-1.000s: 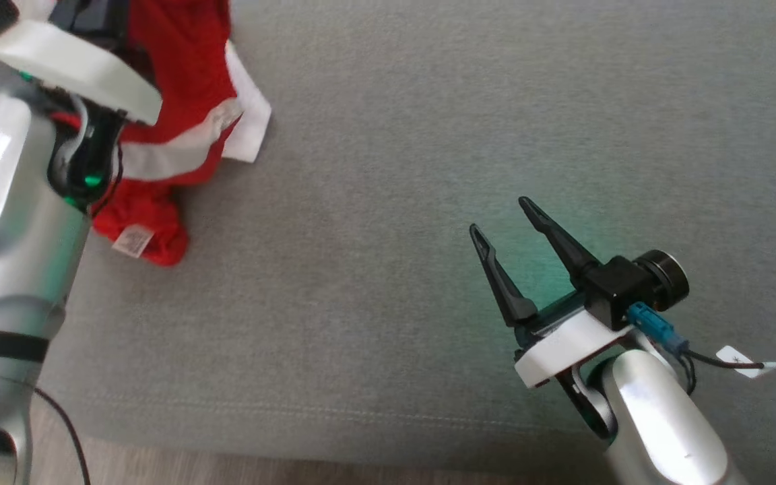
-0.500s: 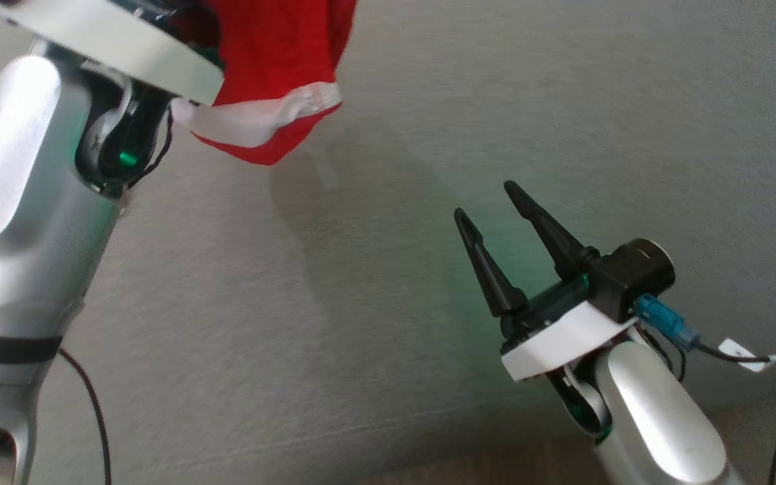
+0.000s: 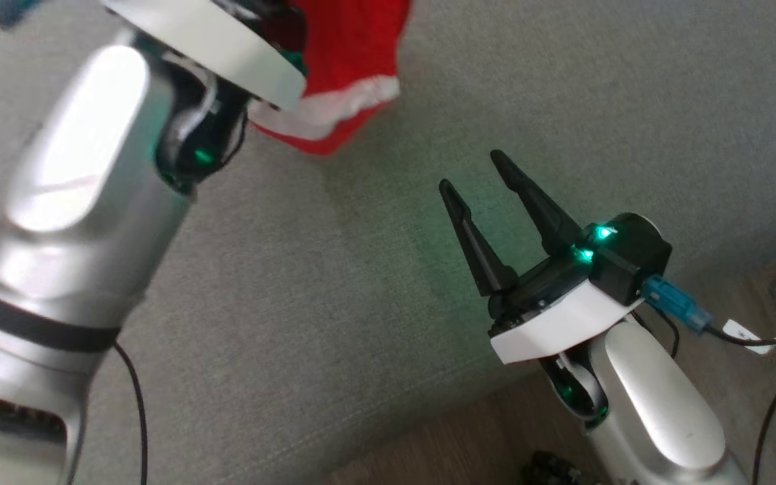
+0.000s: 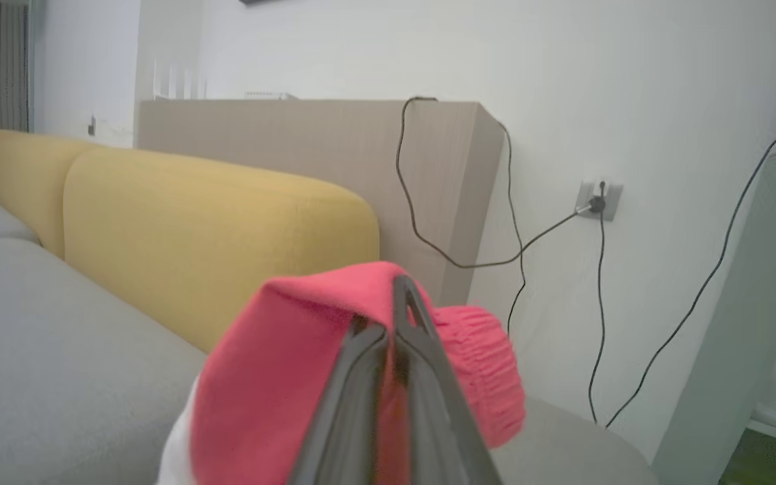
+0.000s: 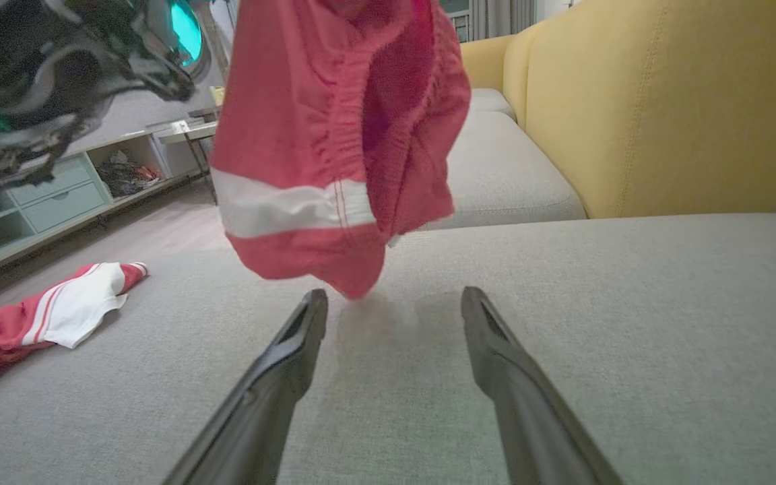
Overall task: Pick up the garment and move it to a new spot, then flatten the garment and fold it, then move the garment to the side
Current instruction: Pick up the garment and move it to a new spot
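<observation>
A second red and white piece of clothing [image 5: 58,316] lies crumpled on the grey sofa seat [image 3: 361,303] at the far left of the right wrist view, well apart from the work in hand.

The left arm [image 3: 78,188] is raised over the seat. The left gripper [image 4: 391,316] has its two fingers pressed together on a bunched fold of the garment [image 3: 347,60], a pair of red shorts with a white band near the hem. The right wrist view shows the shorts [image 5: 334,135] hanging free in the air, gathered at the top where they are pinched. Their lowest corner hangs well clear of the cushion. The yellow backrest [image 4: 213,222] stands behind them.

To the right, the right gripper [image 3: 472,172] hovers high over the seat with its fingers spread wide and nothing between them. It points towards the hanging hem.

This looks like the first step, carrying the shorts to a new spot. Nothing is flattened or folded yet.

The next move probably calls for lowering the shorts onto the bare stretch of cushion ahead of the right gripper. The hem should land first, so the cloth lays out rather than heaps. The right gripper is well placed to catch a lower corner and help pull the cloth flat.
</observation>
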{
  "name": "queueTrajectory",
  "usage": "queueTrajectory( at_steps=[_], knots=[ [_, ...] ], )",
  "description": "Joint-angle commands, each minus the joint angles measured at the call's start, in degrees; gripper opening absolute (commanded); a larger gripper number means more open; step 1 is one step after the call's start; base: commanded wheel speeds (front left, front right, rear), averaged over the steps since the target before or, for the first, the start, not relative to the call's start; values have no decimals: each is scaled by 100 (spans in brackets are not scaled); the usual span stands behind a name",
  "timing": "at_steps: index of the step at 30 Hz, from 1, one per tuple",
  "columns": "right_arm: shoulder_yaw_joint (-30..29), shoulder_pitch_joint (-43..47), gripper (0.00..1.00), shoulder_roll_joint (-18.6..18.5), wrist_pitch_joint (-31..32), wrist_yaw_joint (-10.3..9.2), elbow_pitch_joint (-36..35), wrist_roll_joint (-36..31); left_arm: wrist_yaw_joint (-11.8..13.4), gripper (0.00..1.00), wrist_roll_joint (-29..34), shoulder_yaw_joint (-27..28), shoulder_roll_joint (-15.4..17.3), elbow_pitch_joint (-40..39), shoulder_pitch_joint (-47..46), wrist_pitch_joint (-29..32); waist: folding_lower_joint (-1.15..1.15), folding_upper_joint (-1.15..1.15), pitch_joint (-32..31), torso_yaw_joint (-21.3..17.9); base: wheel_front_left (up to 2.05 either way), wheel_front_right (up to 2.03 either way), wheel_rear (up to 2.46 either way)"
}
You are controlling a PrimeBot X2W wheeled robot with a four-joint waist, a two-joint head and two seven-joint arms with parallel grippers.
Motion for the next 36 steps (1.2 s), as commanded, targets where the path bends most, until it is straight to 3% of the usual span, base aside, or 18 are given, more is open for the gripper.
queueTrajectory(
  at_steps=[1, 7, 13, 14, 15, 26, 31, 36],
  knots=[
    [75, -89, 100, 67, -52, -1, -204, 47, -9, 0, 86, 156, 141, -72, -114, -67, 0, 0, 108, -80, 0, 0, 0],
    [-61, 24, 100, 67, -52, -1, -158, 56, 124, 0, 417, 38, -163, 766, 746, -333, 0, 0, 109, -41, 0, 0, 0],
    [-171, 95, 100, 67, -52, -1, -63, -25, 124, 0, 1034, 550, -500, 1032, 1572, -348, 0, 0, 11, 78, 0, 0, 0],
    [-193, 111, 100, 67, -52, -1, -48, -41, 132, 26, 1139, 675, -566, 998, 1685, -348, 0, 0, -23, 109, 0, 0, 0],
    [-216, 130, 100, 67, -52, -1, -32, -60, 141, 100, 1239, 807, -631, 946, 1790, -348, 0, 0, -66, 153, 0, 0, 0],
    [-432, 565, 100, 67, -52, -1, 300, -369, 732, 100, 2481, 2114, -1031, -318, 3385, -349, 0, 0, -1014, 908, 0, 0, 0],
    [-631, 832, 100, 67, -52, -1, 452, -553, 1003, 100, 2725, 2631, -1170, -882, 4378, -350, 0, 0, -1391, 1344, 0, 0, 0],
    [-1040, 1084, 100, 67, -52, -1, 41, -788, 1298, 100, 3243, 2855, -1215, -1268, 5133, -350, 0, 0, -1595, 1701, 0, 0, 0]
  ],
)
